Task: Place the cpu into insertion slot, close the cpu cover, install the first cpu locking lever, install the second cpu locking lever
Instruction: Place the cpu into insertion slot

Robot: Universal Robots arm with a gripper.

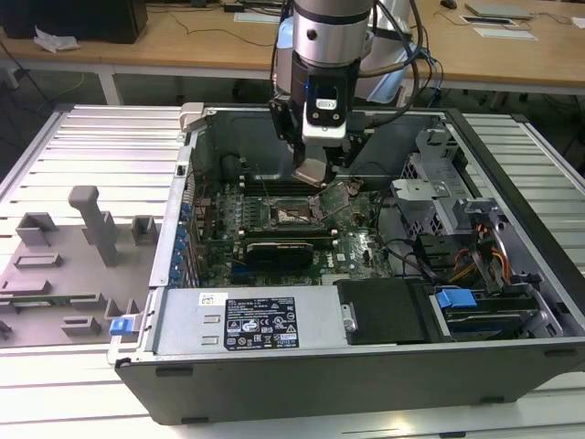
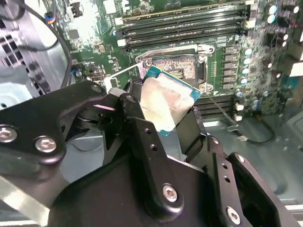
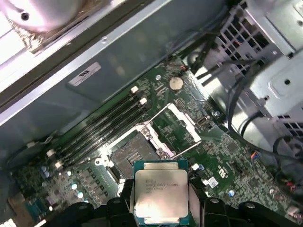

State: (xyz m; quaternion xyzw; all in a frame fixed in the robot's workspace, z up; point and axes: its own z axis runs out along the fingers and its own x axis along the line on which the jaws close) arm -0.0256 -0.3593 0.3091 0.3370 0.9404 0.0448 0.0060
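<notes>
My gripper [image 1: 311, 174] hangs over the motherboard inside the open computer case, shut on the cpu [image 1: 311, 169]. In both wrist views the cpu [image 3: 161, 189] [image 2: 166, 100] shows its pale silver face with a green edge, clamped between black fingers [image 3: 197, 201]. The insertion slot [image 3: 131, 152] [image 2: 177, 70] [image 1: 292, 216] lies open and bare a short way below and in front of the chip. The cpu cover [image 3: 182, 124] [image 1: 345, 193] stands swung up beside the slot. A thin locking lever [image 3: 185, 148] sticks out at the slot's edge.
Black memory slots [image 3: 102, 126] run alongside the slot. A long black card [image 1: 279, 249] lies on the board nearer the case's front wall. Drive cages and cables [image 1: 457, 238] crowd the exterior view's right. The case's back wall [image 3: 113, 61] rises close behind the board.
</notes>
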